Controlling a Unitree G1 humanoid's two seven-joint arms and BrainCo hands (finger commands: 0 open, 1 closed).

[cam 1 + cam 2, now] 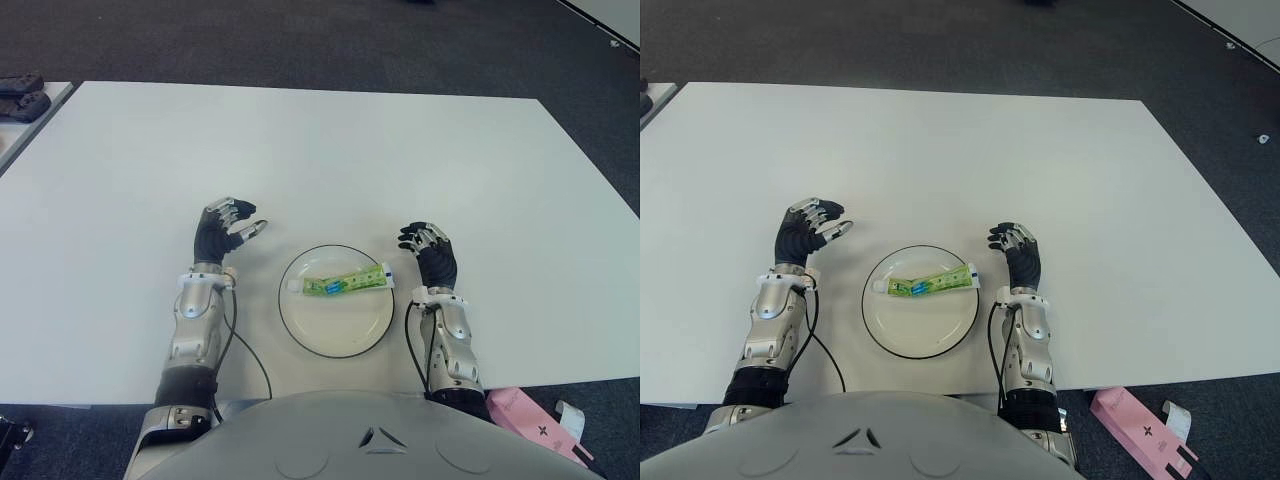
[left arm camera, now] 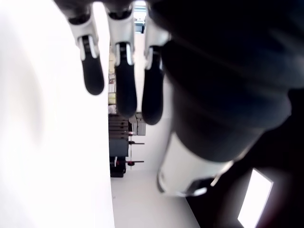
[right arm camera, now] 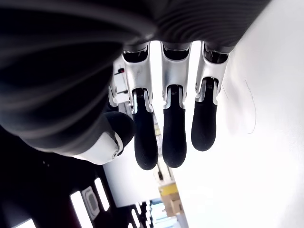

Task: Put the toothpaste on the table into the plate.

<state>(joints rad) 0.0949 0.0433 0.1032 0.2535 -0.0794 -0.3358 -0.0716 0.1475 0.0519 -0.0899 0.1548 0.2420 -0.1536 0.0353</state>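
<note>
We find a broad white tabletop [image 1: 330,150] standing on dark grey carpet [image 1: 300,40], with the edge of a second white surface [image 1: 20,125] at the robot's far left carrying dark objects [image 1: 22,97] we cannot identify. Near the robot's edge sits a round white plate [image 1: 336,335] with a thin dark rim. The toothpaste [image 1: 345,282], a green tube with a white cap, lies flat inside the plate, cap toward the robot's left.

The left hand [image 1: 224,232] shows just left of the plate, fingers [image 2: 116,90] loosely extended and holding nothing. The right hand [image 1: 431,252] shows just right of the plate, fingers [image 3: 173,137] likewise relaxed and empty. Neither hand touches the plate or tube.

A pink box [image 1: 1140,430] shows on the floor past the tabletop's near right corner; the right eye view shows more of it than the left. Only the left wrist view shows distant dark shelving [image 2: 121,142] beyond the fingers.
</note>
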